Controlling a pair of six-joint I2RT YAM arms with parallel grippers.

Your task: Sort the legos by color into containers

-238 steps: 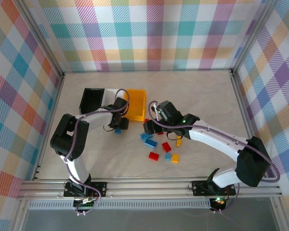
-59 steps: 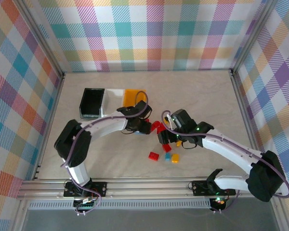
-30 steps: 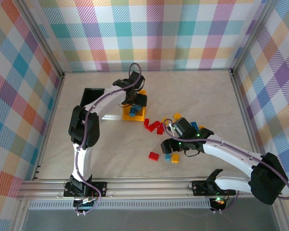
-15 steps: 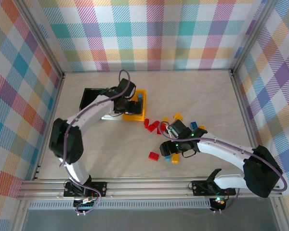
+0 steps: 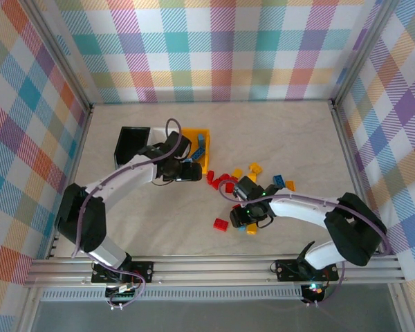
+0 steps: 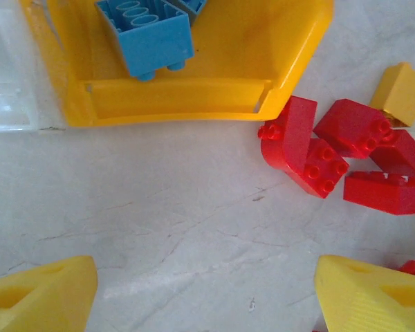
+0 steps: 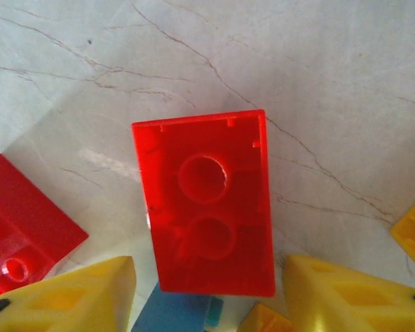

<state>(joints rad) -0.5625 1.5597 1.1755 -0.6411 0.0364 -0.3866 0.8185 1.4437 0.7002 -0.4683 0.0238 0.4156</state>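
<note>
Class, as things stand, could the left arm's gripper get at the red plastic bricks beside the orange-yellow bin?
Probably yes. The left gripper is open over bare table, and the red plastic bricks lie uncovered beside the orange-yellow bin. They touch each other, so singling one out may be awkward.

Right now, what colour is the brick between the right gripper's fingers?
Red. The brick shows best in the right wrist view.

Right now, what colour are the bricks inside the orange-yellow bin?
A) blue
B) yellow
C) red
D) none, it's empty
A: the left wrist view shows blue bricks sitting inside the orange-yellow bin, while the red bricks lie outside it on the table.
</note>
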